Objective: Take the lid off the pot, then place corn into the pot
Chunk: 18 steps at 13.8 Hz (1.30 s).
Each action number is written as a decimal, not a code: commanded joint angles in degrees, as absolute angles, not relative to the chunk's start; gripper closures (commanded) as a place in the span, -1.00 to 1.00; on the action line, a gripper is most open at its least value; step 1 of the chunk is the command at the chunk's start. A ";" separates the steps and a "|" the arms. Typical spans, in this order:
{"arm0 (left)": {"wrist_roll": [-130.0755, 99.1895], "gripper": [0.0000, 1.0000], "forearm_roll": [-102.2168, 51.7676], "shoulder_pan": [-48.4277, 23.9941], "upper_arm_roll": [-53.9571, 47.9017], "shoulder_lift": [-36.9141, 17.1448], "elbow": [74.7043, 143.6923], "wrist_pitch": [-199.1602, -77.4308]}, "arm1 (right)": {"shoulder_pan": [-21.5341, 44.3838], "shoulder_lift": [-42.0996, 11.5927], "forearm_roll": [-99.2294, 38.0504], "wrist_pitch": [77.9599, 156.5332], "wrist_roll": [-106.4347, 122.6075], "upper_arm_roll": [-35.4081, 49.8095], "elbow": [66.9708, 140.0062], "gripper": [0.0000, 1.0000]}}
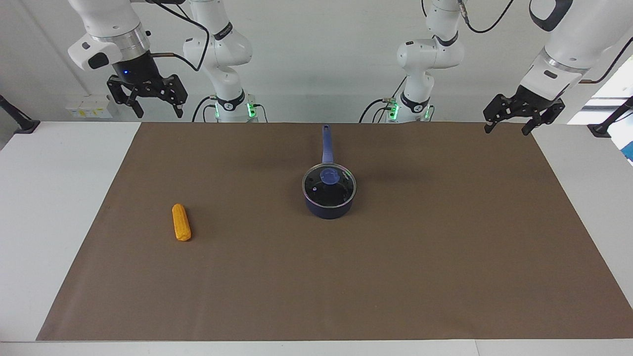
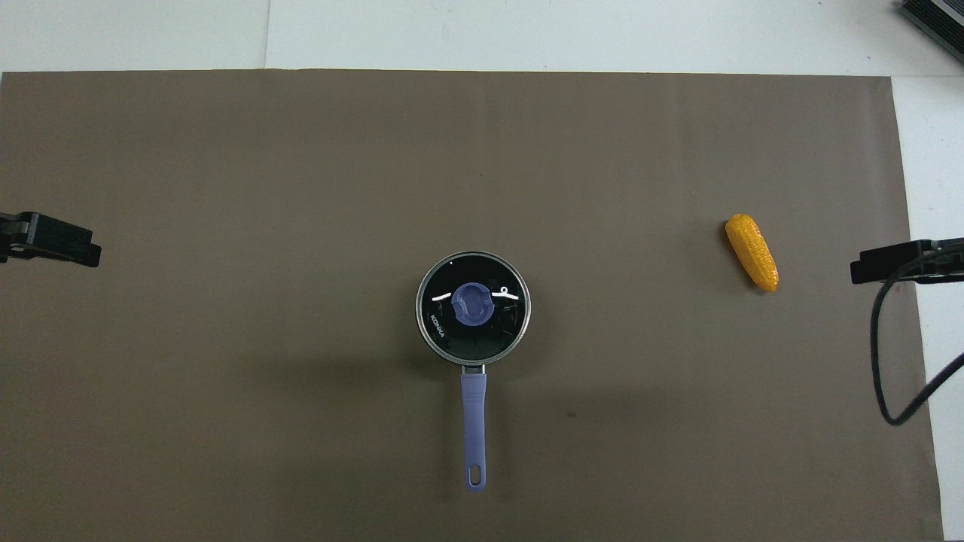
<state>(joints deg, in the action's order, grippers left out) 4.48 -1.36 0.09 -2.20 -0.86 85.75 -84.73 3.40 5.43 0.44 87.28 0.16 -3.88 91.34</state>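
Observation:
The navy pot [image 1: 328, 207] [image 2: 473, 363] stands mid-table on the brown mat, its long blue handle [image 1: 327, 143] [image 2: 474, 433] pointing toward the robots. The glass lid [image 1: 316, 190] [image 2: 444, 331] with its blue knob [image 1: 330, 176] [image 2: 471, 304] sits on the pot. The yellow-orange corn [image 1: 181, 222] [image 2: 751, 251] lies on the mat toward the right arm's end. My right gripper [image 1: 155, 106] is open and empty, raised over the middle of the mat's edge at the right arm's end. My left gripper [image 1: 508, 122] is open and empty, raised over the middle of the mat's edge at the left arm's end. Both arms wait.
The brown mat [image 1: 445, 247] [image 2: 226, 414] covers most of the white table [image 1: 49, 198]. A black cable [image 2: 889, 361] hangs from the right arm. Black clamps [image 1: 20, 123] stand at the table's ends.

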 commanded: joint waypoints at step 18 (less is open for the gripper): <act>9.49 -1.00 -0.79 -7.54 -2.29 1.23 98.78 -93.85 | 2.90 6.50 0.88 86.40 1.49 -3.78 92.20 -1.00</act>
<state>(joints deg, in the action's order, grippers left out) 8.77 -1.34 -5.31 -2.83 -0.61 94.78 -90.67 3.39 5.51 0.44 87.27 0.16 -3.88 91.42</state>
